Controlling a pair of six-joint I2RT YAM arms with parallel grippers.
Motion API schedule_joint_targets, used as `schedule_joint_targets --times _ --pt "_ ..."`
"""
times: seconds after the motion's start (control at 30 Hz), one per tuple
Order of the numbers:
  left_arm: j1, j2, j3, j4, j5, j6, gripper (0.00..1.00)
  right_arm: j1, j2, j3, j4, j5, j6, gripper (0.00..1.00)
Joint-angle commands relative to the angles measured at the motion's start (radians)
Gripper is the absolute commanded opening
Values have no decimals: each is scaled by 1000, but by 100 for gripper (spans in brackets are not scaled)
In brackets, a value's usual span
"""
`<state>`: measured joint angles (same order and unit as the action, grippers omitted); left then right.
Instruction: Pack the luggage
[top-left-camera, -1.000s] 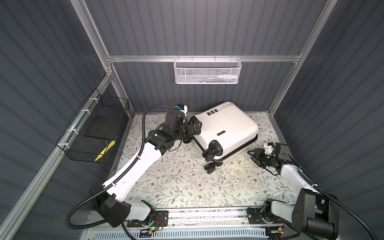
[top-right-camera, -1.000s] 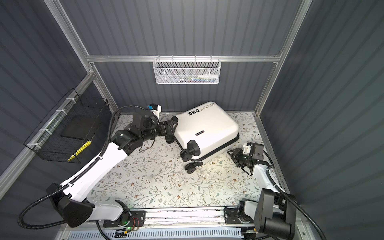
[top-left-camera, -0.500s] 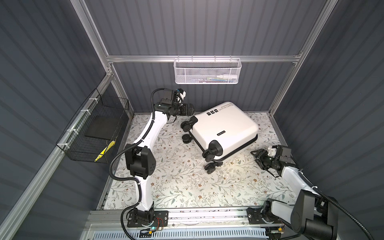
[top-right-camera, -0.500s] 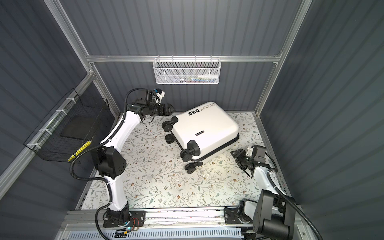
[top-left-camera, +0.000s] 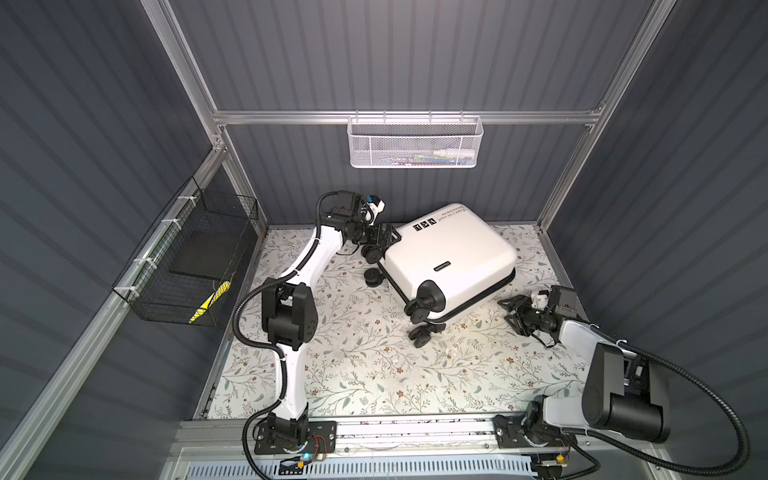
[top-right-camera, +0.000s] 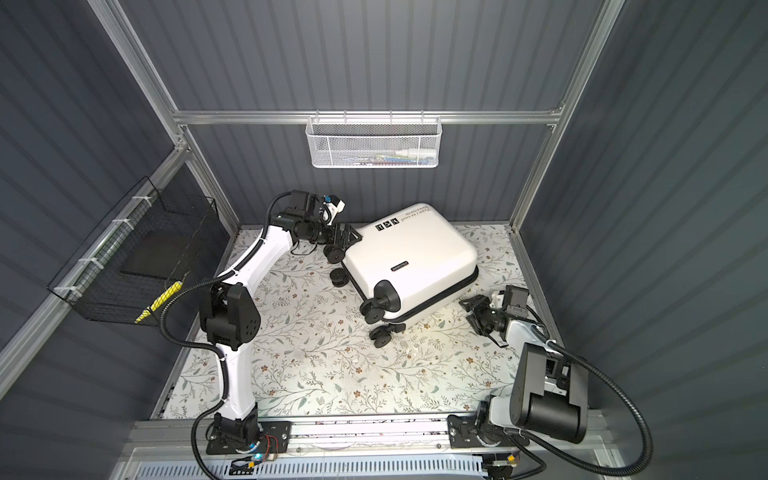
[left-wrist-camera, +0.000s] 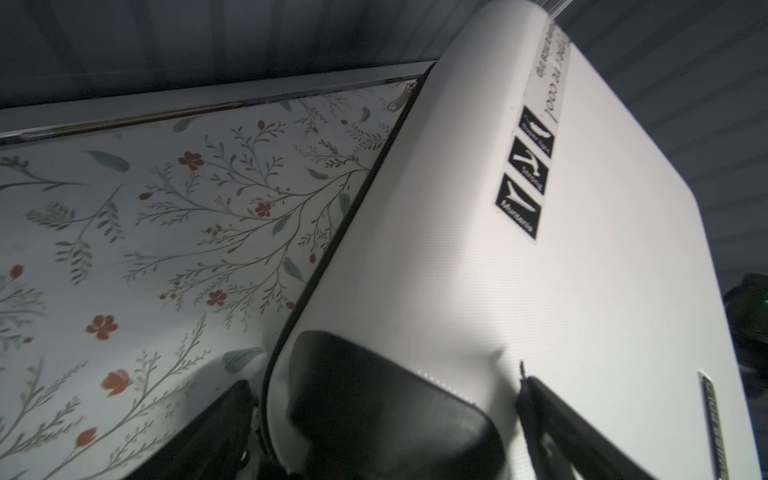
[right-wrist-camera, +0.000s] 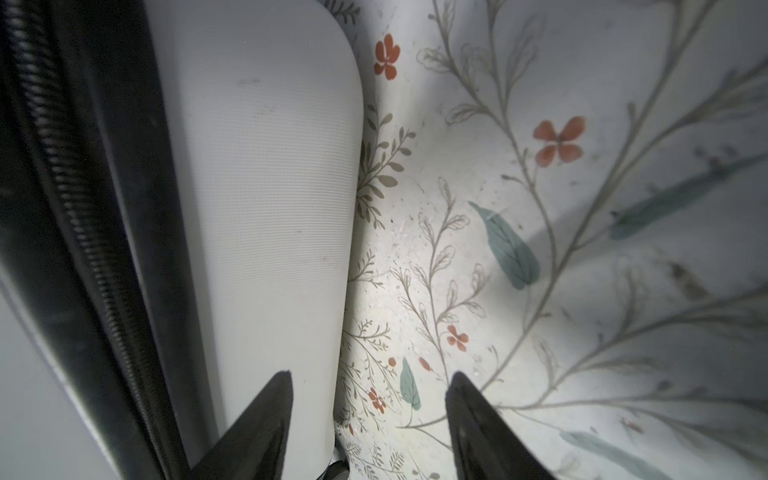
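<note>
Left wrist view, luggage (left-wrist-camera: 540, 291) shell: three black square icons (left-wrist-camera: 524, 174). I read what looks like "Muntania" on one and "Strong" on the next; the third is too blurred. The script line (left-wrist-camera: 550, 70) beside them ends in "cool", rest unclear. Small black badge (top-left-camera: 441, 266) in a top view: unreadable.

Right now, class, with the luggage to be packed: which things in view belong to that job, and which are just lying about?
Job in hand:
closed white hard-shell suitcase with black wheels
left gripper, open at its wheeled corner
right gripper, open beside its edge

Lying about:
white mesh wire basket on the back rail
black wire basket on the side wall
</note>
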<state>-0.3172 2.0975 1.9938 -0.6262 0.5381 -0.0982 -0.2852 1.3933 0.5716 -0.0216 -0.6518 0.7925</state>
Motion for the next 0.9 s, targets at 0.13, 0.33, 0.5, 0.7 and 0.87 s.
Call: schedule_joint_targets --times 0.13,0.33,0.5,0.7,0.87 --pt "1 -101 -134 -8 73 29 100 36 88 65 79 -63 19 58" --pt "1 -219 -305 59 131 -16 100 121 167 133 82 -65 10 56" --pt "0 -338 -467 122 159 -72 100 204 218 179 86 -67 4 55" --pt "-11 -522 -704 211 172 -153 100 321 261 226 101 -57 13 54" --pt "-38 -679 -879 263 156 -221 100 411 264 241 105 -42 20 53"
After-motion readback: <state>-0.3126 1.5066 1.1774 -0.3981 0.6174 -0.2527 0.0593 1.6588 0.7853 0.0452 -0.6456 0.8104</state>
